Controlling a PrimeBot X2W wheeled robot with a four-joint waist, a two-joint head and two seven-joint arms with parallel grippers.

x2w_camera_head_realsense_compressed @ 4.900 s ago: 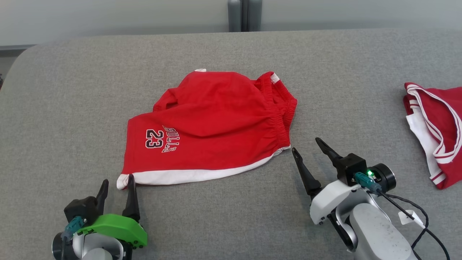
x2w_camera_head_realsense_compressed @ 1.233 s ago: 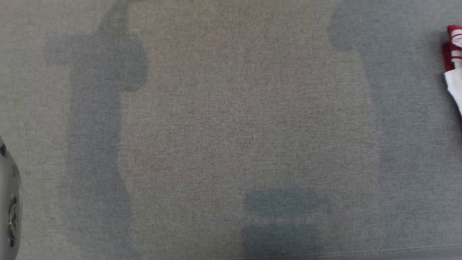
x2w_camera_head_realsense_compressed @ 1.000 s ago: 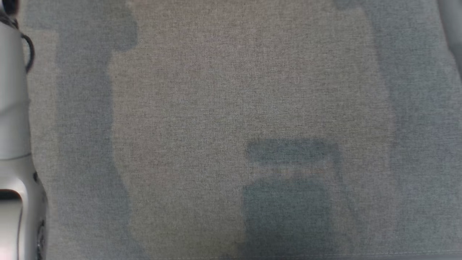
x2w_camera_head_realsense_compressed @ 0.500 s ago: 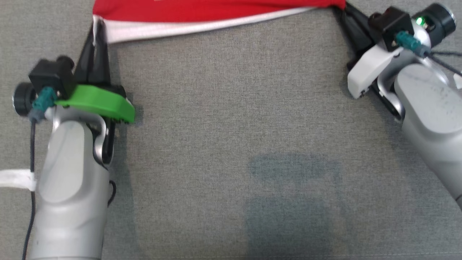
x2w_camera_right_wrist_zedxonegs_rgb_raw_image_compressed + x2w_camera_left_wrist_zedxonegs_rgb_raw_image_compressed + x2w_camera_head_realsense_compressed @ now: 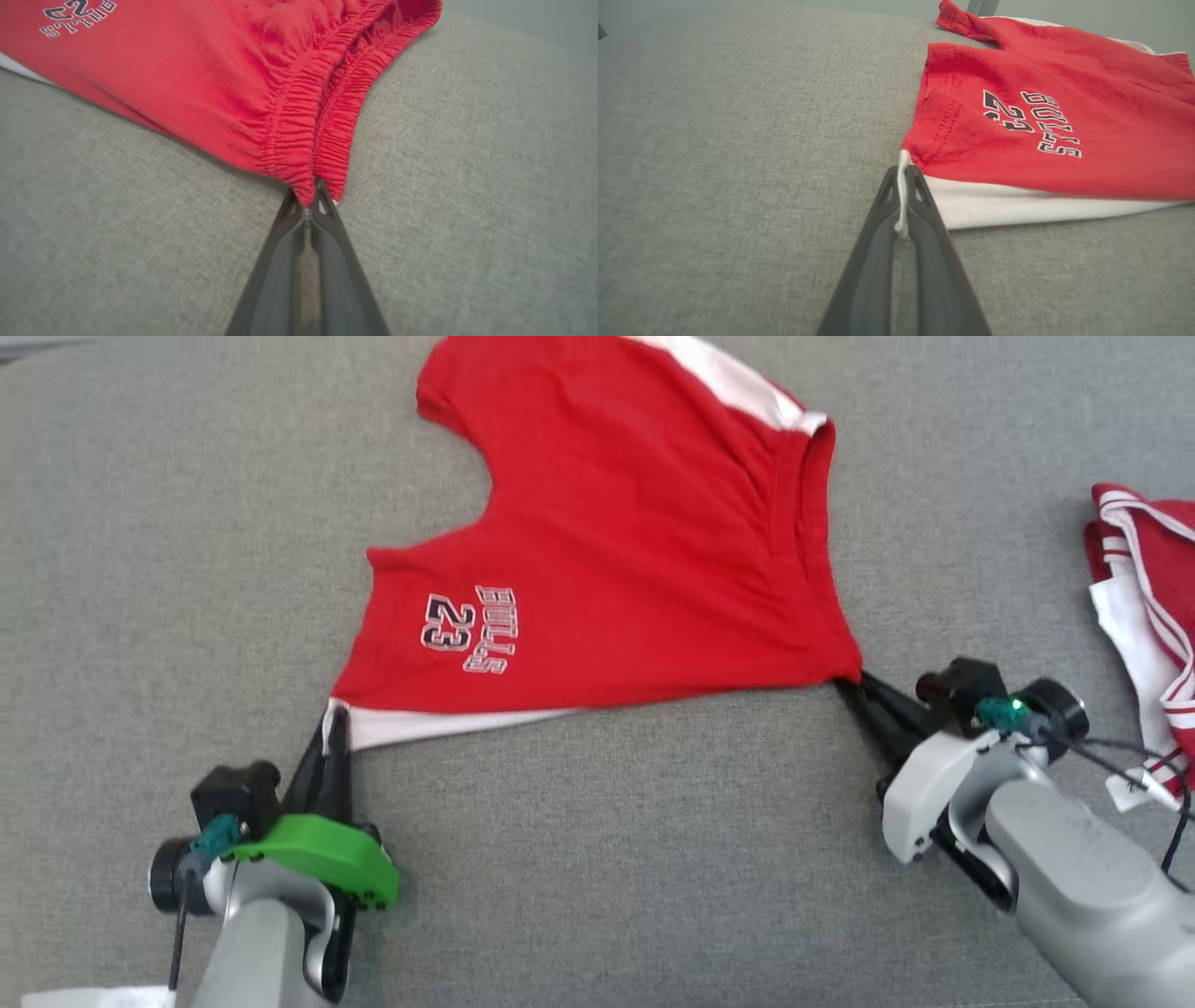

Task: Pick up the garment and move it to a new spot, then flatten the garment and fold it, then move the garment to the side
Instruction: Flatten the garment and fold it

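Note:
The garment [image 5: 616,551] is a pair of red shorts with white side trim and "BULLS 23" print, spread out on the grey surface [image 5: 597,859] and pulled taut along its near edge. My left gripper [image 5: 334,723] is shut on the white-trimmed hem corner [image 5: 902,163] at the lower left. My right gripper [image 5: 851,683] is shut on the elastic waistband corner [image 5: 308,186] at the lower right. In the left wrist view the print on the garment [image 5: 1055,126] faces up. The gathered waistband of the garment [image 5: 299,93] bunches toward my right gripper [image 5: 309,196] in the right wrist view.
A second red-and-white garment [image 5: 1144,616] lies crumpled at the right edge of the grey surface. A white tag and dark cable [image 5: 1134,784] hang by my right arm. Open grey fabric stretches in front of and to the left of the shorts.
The head camera has swung up, so most of the pair of shorts shows now. Both grippers have shut on the corners, and the shorts lie spread farther from the front edge than 4.9 s ago.

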